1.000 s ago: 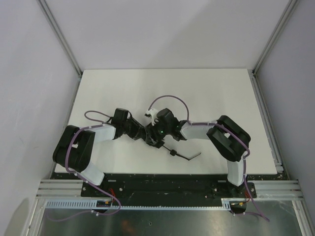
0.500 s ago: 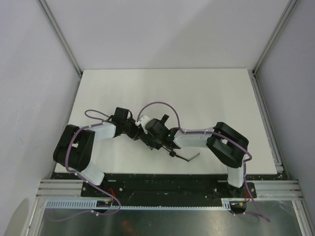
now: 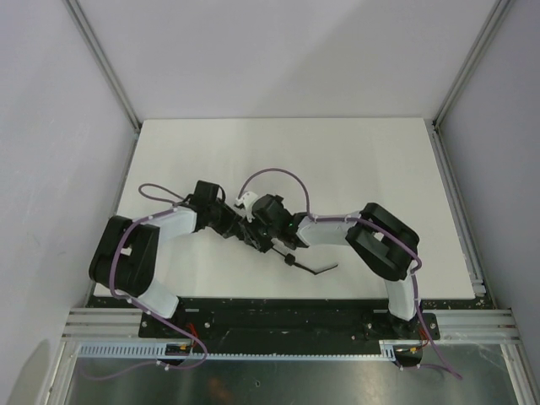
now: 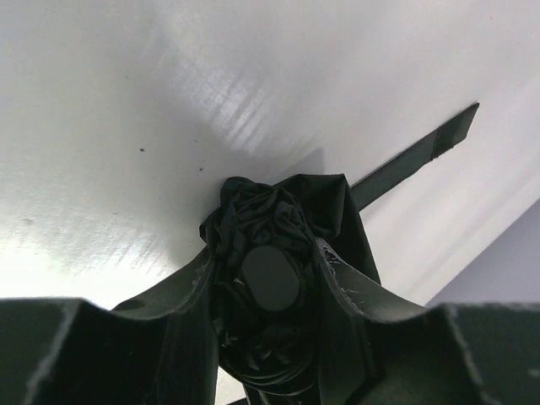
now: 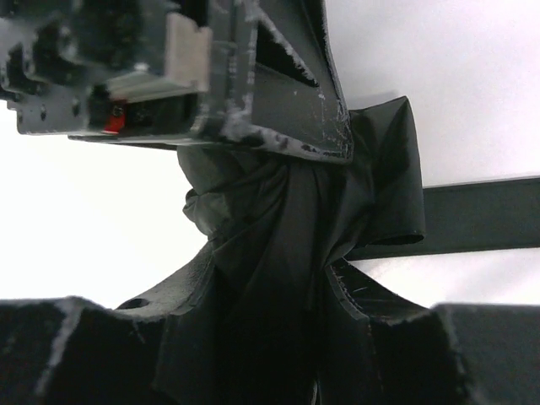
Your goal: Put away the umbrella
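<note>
The left hand (image 4: 266, 272) and right hand (image 5: 270, 270) both squeeze the umbrella (image 4: 278, 207) near the worktop (image 3: 354, 160) front edge; wide white worktop lies behind.

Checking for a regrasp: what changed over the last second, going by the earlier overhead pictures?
The right gripper barely moved; its fingers now pinch the umbrella canopy. The handle and wrist strap slid slightly left. The left gripper kept its clamp on the bunched canopy, and the left arm barely moved.
</note>
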Tool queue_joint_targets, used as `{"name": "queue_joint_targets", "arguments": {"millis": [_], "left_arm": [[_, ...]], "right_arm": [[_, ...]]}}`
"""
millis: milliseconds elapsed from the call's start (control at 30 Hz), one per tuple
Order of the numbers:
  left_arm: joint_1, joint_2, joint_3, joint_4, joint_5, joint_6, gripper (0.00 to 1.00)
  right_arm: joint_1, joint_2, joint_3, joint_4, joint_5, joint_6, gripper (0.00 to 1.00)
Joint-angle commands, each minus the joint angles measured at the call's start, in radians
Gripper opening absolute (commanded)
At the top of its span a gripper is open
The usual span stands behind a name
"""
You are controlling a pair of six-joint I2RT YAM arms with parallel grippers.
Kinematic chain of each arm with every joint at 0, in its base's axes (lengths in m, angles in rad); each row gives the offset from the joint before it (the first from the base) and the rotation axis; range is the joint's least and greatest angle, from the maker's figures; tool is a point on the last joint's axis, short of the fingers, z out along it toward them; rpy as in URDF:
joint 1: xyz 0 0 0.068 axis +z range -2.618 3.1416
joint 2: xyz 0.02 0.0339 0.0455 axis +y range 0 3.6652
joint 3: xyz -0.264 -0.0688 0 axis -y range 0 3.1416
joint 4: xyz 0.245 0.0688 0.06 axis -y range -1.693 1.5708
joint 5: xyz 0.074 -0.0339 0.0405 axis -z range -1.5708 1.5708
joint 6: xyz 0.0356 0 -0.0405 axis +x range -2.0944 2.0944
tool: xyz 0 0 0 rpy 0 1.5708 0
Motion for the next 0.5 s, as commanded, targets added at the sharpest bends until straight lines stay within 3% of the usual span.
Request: {"name": "queue_joint_targets", "arguments": {"millis": [0,67,167,267,467], "left_arm": [[-0.006,-0.040,0.007,-0.179,-0.075,0.174,0.51],[0.005,-0.078,0.021,-0.165,-0.090,0.215,0.73],[0.036,-0.138,0.011,-0.124,-0.074,0.260,0.93],[0.063,-0.176,-0.019,-0.090,-0.015,0.272,0.99],[0.064,-0.136,-0.075,-0.009,0.087,0.243,0.99]], "right_arm": [[-0.067,0.157,-0.110,-0.030,-0.266,0.181,0.00],[-0.088,0.179,-0.117,-0.014,-0.328,0.213,0.00],[-0.118,0.196,-0.123,0.009,-0.404,0.262,0.00],[-0.150,0.203,-0.123,0.030,-0.476,0.311,0.00],[-0.198,0.234,-0.125,0.108,-0.603,0.394,0.00]]}}
